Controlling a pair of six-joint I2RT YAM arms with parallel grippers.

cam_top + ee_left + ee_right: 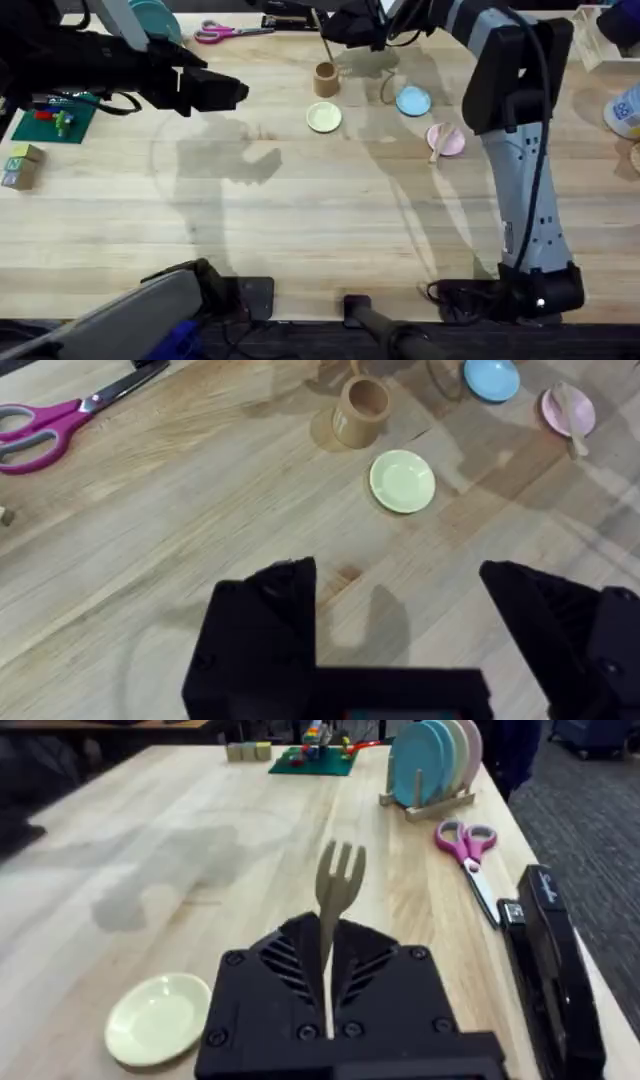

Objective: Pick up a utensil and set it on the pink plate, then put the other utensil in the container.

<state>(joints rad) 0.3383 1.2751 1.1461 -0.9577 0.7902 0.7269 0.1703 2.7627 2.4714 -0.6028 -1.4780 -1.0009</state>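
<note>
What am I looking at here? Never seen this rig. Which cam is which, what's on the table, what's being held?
Two robot arms work at a wooden table. The overhead view looks down from above their bases; the other two come from cameras on each wrist.

On the table: a brown container, a yellow-green plate, a blue plate and a pink plate with a wooden spoon lying on it. Pink scissors lie at the far edge.

The right gripper is shut on a wooden fork, prongs pointing away from it. The left gripper is open and holds nothing.
</note>
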